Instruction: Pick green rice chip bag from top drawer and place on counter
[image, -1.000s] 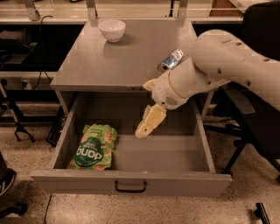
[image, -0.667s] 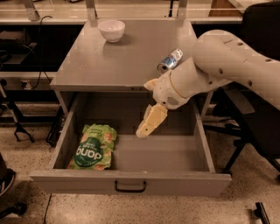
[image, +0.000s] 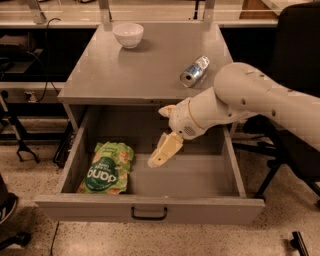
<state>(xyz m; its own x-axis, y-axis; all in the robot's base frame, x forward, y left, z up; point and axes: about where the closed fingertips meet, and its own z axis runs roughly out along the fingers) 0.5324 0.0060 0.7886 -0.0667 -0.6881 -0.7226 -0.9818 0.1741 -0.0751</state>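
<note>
The green rice chip bag (image: 106, 168) lies flat in the front left corner of the open top drawer (image: 150, 209), dark green patch facing up. My gripper (image: 159, 155) hangs over the middle of the drawer, pointing down and to the left, about a hand's width to the right of the bag and not touching it. It holds nothing that I can see. The grey counter (image: 145, 62) is the cabinet top just behind the drawer.
A white bowl (image: 128, 34) stands at the back left of the counter. A silver-blue can (image: 194, 71) lies on its side at the counter's right. My arm (image: 250, 102) crosses the drawer's right side. A black chair (image: 300, 50) stands to the right.
My arm has dropped lower and my gripper has moved down and a little left, towards the bag. The can, earlier in plain view above the arm, still shows. The bag has not moved.
</note>
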